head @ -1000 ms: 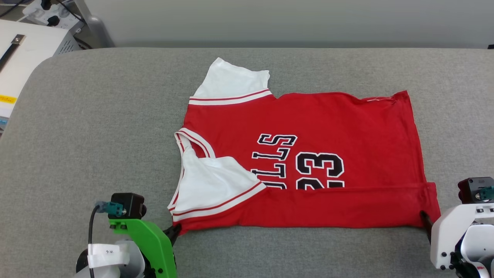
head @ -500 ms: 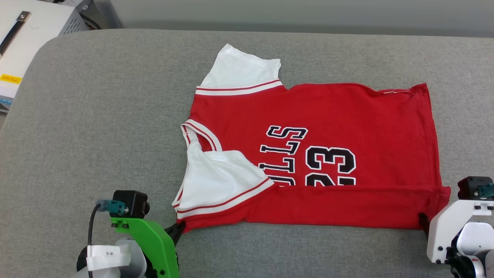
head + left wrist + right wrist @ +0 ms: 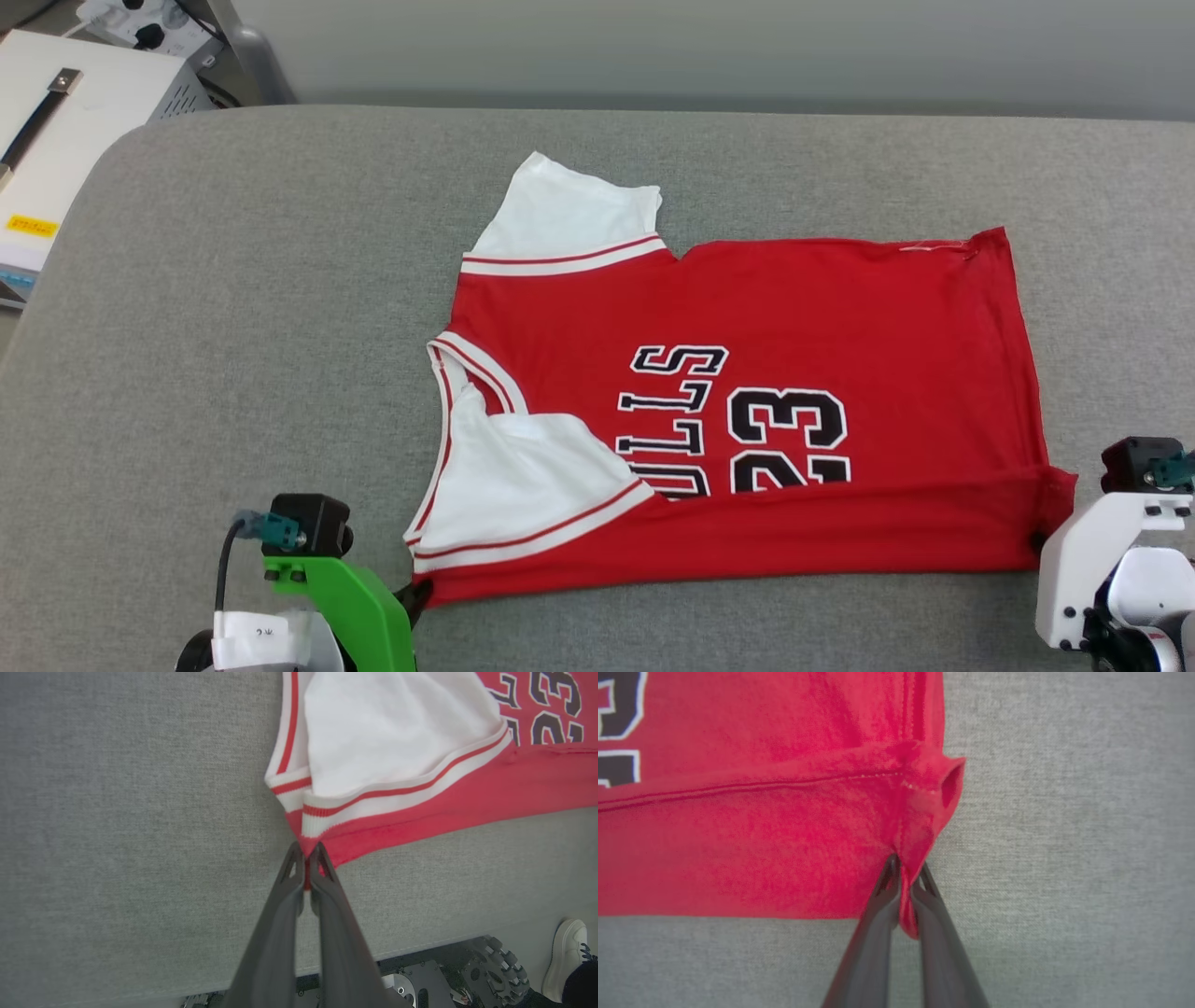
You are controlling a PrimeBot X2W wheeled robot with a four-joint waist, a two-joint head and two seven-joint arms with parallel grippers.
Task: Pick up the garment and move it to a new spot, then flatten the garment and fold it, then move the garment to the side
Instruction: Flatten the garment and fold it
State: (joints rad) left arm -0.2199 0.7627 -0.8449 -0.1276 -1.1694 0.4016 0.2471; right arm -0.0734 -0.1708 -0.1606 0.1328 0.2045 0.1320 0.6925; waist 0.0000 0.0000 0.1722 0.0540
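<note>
The garment [image 3: 794, 308], a red jersey with white sleeves and black "23" lettering, lies sideways on the grey table with its near long edge folded over the front. My left gripper [image 3: 307, 851] is shut on the garment's near-left corner [image 3: 327, 844], just below the striped sleeve trim; it sits at the lower left in the head view [image 3: 418, 593]. My right gripper [image 3: 906, 865] is shut on the near-right hem corner [image 3: 920, 835], seen at the lower right in the head view [image 3: 1036, 541]. The far sleeve [image 3: 569, 215] lies flat and spread.
The grey padded table [image 3: 233, 327] has bare cloth left of the garment and behind it. A white box [image 3: 65, 121] stands off the far-left corner. Below the table's near edge are the robot base's wheels [image 3: 495, 970] and a person's shoe [image 3: 565, 956].
The head camera has shifted. The left gripper keeps its hold on the near-left corner, the right gripper has closed on the near-right corner, and the folded near strip looks a little narrower, showing more of the lettering.
</note>
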